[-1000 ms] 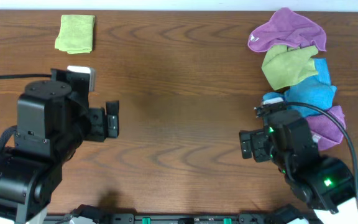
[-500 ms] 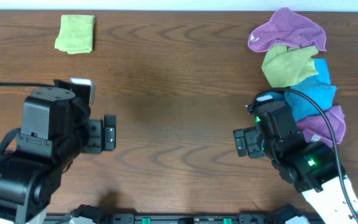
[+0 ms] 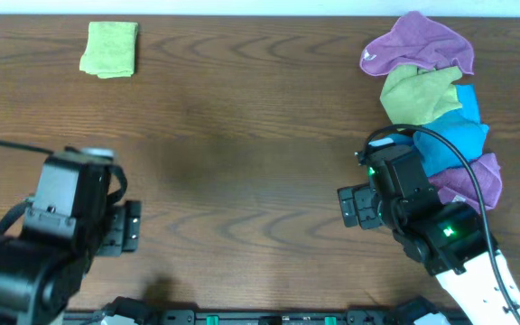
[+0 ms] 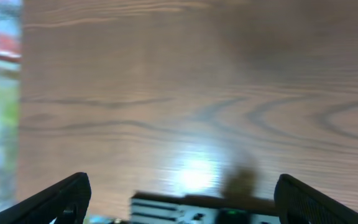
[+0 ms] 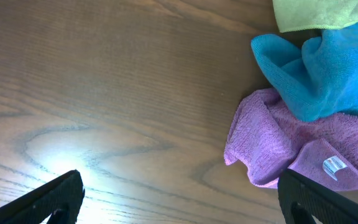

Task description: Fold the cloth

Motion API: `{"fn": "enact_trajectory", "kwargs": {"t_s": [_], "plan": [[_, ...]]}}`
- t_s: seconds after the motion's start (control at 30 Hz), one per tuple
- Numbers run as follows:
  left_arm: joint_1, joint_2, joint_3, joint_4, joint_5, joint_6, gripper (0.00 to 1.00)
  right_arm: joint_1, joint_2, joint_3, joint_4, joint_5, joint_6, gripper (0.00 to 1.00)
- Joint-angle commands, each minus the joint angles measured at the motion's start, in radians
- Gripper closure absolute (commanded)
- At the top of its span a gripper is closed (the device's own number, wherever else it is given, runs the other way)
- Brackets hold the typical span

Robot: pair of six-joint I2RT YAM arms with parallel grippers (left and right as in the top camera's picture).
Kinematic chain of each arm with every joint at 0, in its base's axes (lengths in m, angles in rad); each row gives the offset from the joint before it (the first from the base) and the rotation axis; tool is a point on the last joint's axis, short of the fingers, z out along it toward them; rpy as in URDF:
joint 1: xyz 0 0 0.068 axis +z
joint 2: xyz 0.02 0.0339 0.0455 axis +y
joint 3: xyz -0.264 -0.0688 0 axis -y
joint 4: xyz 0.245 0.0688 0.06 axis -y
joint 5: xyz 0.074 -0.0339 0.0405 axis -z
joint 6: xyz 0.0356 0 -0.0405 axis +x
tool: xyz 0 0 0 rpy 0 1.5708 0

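At the upper left of the overhead frame, the cloth point(image 3: 109, 49) lies folded into a small rectangle on the tabletop point(image 3: 242, 135), touching nothing. The left gripper point(image 3: 132, 226) sits at the lower left, well apart from the cloth, its fingers point(image 4: 59, 199) spread wide and holding nothing. At the lower right, the right gripper point(image 3: 350, 206) is likewise wide and empty, just beside a pile point(image 3: 422, 95) of purple, olive and blue cloths along the right edge.
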Motion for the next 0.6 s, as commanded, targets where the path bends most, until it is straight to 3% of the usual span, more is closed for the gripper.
{"fn": "enact_trajectory", "kwargs": {"t_s": [0.0,0.33,0.57], "plan": [[0.002,-0.087,0.037,-0.030,-0.153,-0.068,0.05,-0.008,-0.001,-0.004,0.000,0.002,0.014,0.01],[0.000,-0.440,0.016,-0.007,-0.124,-0.100,0.05,-0.008,-0.001,-0.004,0.000,0.002,0.014,0.01],[0.030,-0.702,-0.230,0.249,-0.130,0.006,0.05,-0.008,-0.001,-0.004,0.000,0.002,0.014,0.01]]}}
